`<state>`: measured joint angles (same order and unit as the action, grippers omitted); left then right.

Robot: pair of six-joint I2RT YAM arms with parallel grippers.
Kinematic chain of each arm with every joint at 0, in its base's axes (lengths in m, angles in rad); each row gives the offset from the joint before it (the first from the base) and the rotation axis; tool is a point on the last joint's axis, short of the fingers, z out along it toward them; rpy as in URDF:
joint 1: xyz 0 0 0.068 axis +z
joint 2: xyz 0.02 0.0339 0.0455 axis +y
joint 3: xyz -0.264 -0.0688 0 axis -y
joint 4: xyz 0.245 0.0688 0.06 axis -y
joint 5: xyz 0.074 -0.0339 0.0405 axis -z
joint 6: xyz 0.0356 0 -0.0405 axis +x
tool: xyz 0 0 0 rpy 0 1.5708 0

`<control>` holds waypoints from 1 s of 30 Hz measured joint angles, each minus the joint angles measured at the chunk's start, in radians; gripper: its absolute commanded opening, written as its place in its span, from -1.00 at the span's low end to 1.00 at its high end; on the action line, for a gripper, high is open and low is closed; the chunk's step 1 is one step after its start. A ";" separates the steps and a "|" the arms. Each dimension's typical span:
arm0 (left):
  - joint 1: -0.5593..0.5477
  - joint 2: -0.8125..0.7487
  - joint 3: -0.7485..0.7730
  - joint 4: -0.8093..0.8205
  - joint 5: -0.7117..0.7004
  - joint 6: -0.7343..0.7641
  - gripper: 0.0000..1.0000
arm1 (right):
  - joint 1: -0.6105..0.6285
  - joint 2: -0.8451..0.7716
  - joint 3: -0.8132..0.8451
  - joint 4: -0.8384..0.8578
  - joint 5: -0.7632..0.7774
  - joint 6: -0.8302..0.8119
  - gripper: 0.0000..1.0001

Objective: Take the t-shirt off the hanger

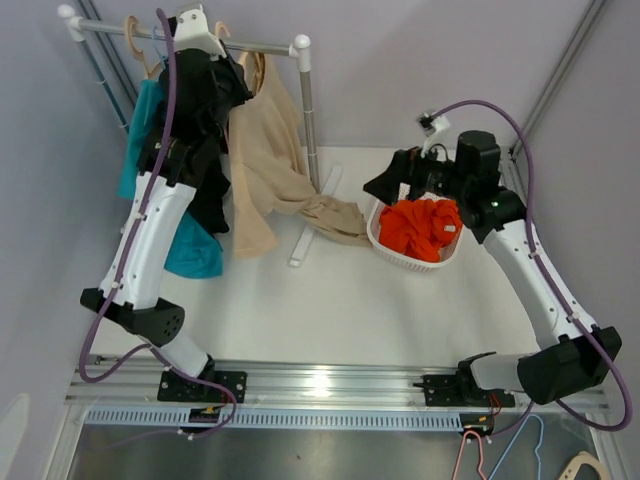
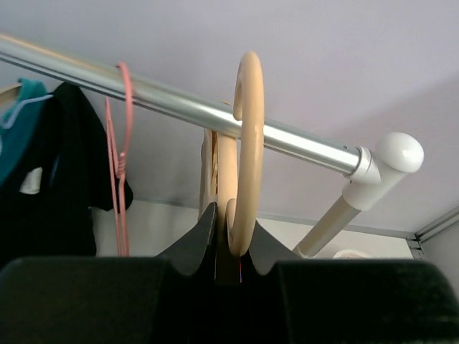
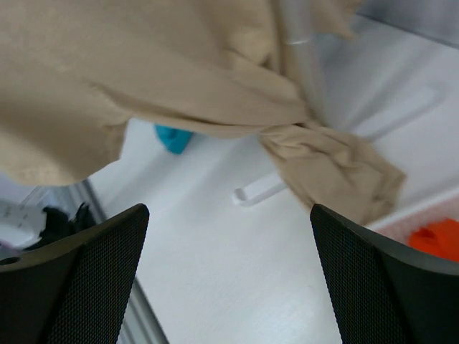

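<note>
A beige t-shirt [image 1: 262, 150] hangs on a wooden hanger from the rack's rod [image 1: 250, 44], and its lower end trails on the table [image 1: 335, 215]. My left gripper [image 1: 205, 35] is up at the rod. In the left wrist view it [image 2: 233, 215] is shut on the hook of the wooden hanger [image 2: 248, 143], which is over the rod [image 2: 179, 100]. My right gripper [image 1: 378, 187] is open and empty to the right of the shirt. In the right wrist view it [image 3: 228, 211] is a little short of the beige t-shirt [image 3: 143, 72].
A white basket [image 1: 380, 240] holds a red cloth [image 1: 420, 228] under my right arm. Black [image 1: 205, 110] and teal [image 1: 190, 250] garments hang left of the shirt. A pink wire hanger [image 2: 123, 143] is on the rod. The rack's white foot [image 1: 312, 220] lies on the table.
</note>
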<state>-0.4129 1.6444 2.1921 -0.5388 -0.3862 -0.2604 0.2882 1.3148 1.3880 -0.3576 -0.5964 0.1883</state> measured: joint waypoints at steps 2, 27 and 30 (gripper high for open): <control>0.000 -0.026 -0.005 -0.015 -0.012 0.000 -0.99 | 0.087 0.007 0.000 0.012 -0.006 -0.016 0.99; 0.000 0.145 0.035 0.048 -0.029 -0.001 -0.99 | 0.581 0.395 0.238 0.292 0.115 -0.045 0.99; -0.001 0.151 0.035 0.052 -0.029 -0.002 -0.95 | 0.606 0.443 0.245 0.333 0.225 -0.053 0.55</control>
<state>-0.4137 1.7954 2.2276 -0.4870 -0.4149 -0.2623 0.8940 1.7580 1.6333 -0.0242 -0.3714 0.1356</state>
